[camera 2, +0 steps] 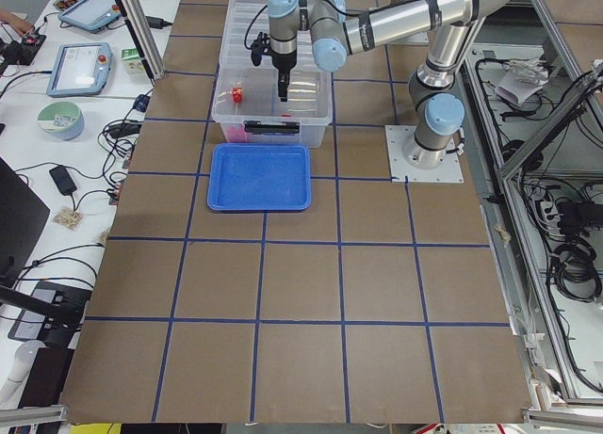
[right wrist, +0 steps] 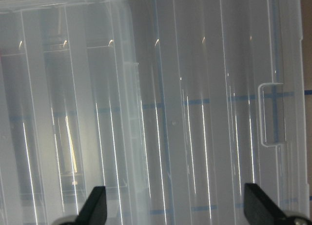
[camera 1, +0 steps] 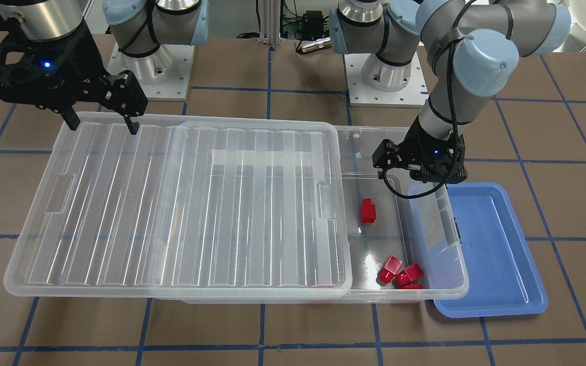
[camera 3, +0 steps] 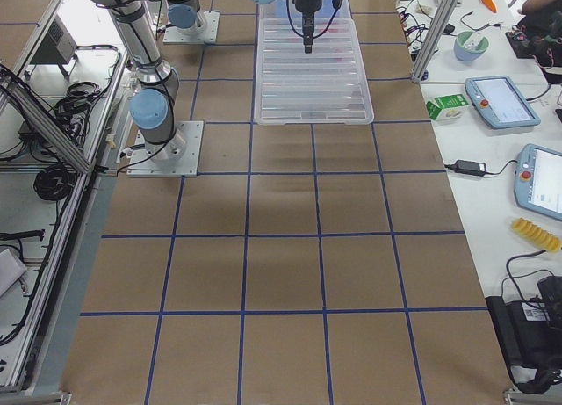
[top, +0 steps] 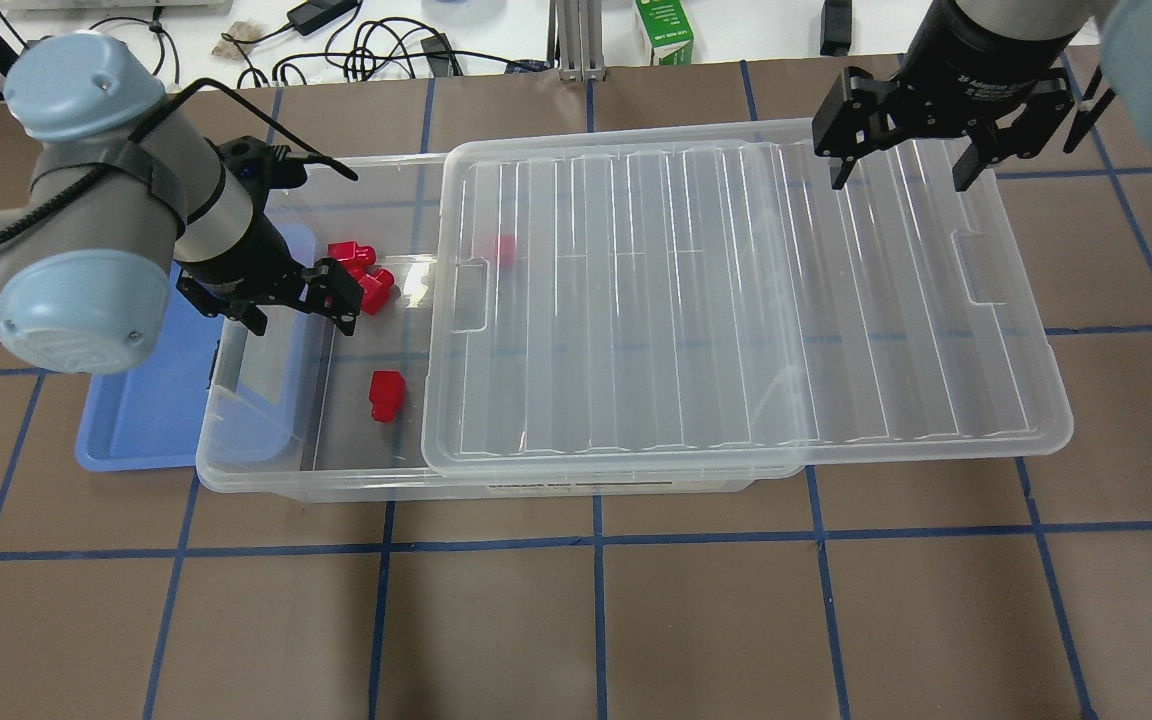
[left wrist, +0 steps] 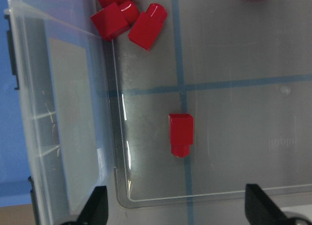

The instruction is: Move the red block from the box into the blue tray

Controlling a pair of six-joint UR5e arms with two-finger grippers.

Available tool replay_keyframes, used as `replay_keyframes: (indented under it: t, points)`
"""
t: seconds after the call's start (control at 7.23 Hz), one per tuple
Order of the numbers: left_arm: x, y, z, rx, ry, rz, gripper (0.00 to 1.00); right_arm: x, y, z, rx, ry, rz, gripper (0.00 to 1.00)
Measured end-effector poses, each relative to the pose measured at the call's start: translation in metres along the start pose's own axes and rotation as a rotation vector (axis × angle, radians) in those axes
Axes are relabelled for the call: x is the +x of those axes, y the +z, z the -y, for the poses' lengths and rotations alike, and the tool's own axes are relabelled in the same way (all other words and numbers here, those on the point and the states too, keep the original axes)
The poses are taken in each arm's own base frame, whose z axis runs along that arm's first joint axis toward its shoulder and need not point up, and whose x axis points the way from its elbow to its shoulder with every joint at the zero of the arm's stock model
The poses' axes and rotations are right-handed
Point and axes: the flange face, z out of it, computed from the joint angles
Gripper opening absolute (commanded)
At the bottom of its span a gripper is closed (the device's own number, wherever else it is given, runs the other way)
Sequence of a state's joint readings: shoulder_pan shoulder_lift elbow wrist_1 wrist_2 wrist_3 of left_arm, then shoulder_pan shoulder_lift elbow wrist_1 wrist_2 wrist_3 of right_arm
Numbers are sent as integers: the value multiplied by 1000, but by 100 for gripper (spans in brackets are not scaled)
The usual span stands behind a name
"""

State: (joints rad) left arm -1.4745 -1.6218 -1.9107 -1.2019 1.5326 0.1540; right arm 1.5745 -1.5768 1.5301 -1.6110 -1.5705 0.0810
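Note:
The box [top: 266,470] is a clear bin whose ribbed lid [top: 736,300] is slid toward my right, so its left end is uncovered. In that end lie a lone red block [top: 386,395] [left wrist: 181,133] and a cluster of red blocks [top: 361,275] [left wrist: 129,20]. One more block [top: 504,250] shows through the lid. The blue tray [top: 136,420] [camera 1: 496,254] sits empty against the box's left end. My left gripper [top: 296,305] [left wrist: 178,210] is open and empty over the uncovered end, beside the lone block. My right gripper [top: 901,170] [right wrist: 176,210] is open and empty high above the lid's far right part.
The lid overhangs the box on my right side [camera 1: 33,264]. The two arm base plates [camera 1: 150,76] [camera 1: 389,81] stand behind the box. Cables and a green carton [top: 663,30] lie beyond the table's far edge. Brown table with blue tape lines [top: 596,540] lies in front.

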Motion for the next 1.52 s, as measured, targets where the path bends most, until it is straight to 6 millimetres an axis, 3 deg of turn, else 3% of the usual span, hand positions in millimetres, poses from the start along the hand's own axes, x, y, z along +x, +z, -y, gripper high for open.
replay_keyframes:
  t: [0.41,0.69,1.11,1.52]
  points:
    - [0,37,-12,-50,-38,-9,100,-4,7,-4,-11,-4,-2,100]
    - [4,61,-9,-42,-90,-8,100,-4,9,-3,-14,-7,-3,100]
    - [24,82,-7,-38,-91,-5,100,-4,10,-3,-16,-9,-5,100]
    - [23,113,4,-28,-78,-6,100,-3,10,-2,-16,-9,-5,100]
